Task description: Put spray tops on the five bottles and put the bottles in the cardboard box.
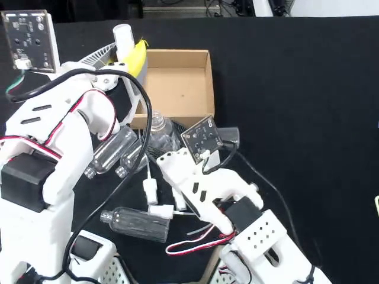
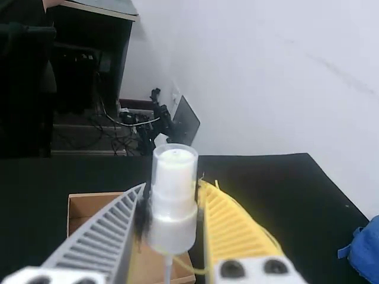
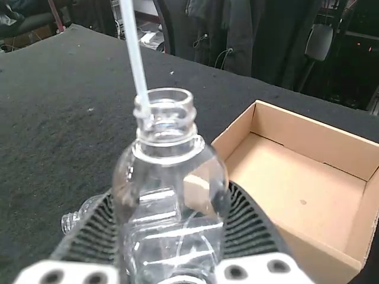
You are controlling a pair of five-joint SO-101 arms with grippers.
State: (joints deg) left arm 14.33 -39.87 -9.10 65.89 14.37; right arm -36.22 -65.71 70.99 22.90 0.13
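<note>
Item: clear plastic bottle, upright, centre of the high view, just below the cardboard box.
Right gripper pinches its body; left gripper pinches the white spray top, dip tube at the open neck. Likely light, thin-walled, slick, squashable; best held mid-body.

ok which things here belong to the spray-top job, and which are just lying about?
Job: spray top in left gripper; bottle in right gripper; loose bottles on the table; cardboard box.
Lying about: floor cables; blue item.
</note>
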